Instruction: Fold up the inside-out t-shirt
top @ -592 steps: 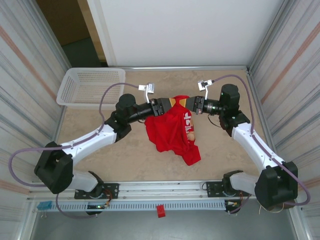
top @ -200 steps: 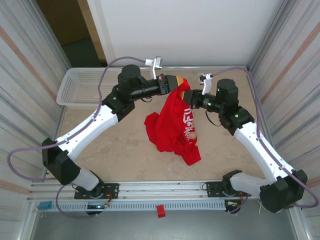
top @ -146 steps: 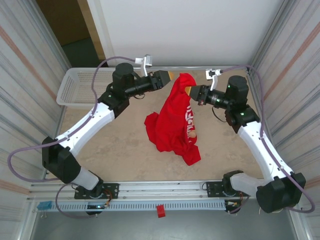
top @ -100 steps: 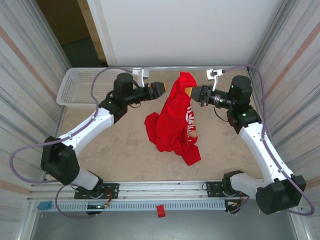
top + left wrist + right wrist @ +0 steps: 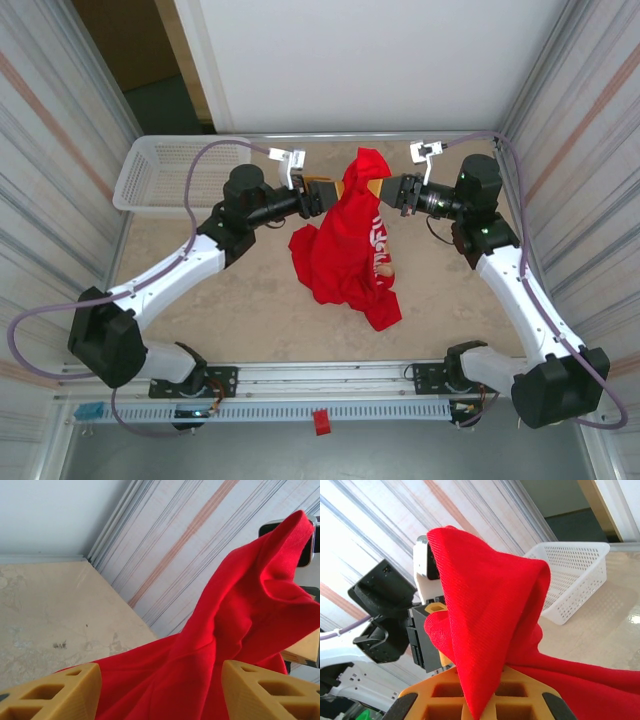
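The red t-shirt (image 5: 345,250) lies in a crumpled heap near the middle of the table (image 5: 230,300). One part of it is pulled up into a peak toward the far side. White lettering (image 5: 378,245) runs down the cloth on the right side of the heap.

The right gripper (image 5: 380,187) is closed on the raised part of the t-shirt (image 5: 485,610). In the right wrist view the cloth is pinched at the gripper (image 5: 480,690) and folds over its yellow fingers (image 5: 445,692).

The left gripper (image 5: 335,190) faces it from the other side of the peak, just beside the cloth, with its jaws apart. In the left wrist view, the red cloth (image 5: 240,630) rises between the two spread yellow fingers (image 5: 50,692) of the gripper (image 5: 160,680). They are not clamped on it, and I cannot tell whether either finger touches the cloth.

A white mesh basket (image 5: 180,175) sits at the far left corner of the table, well apart from the t-shirt.
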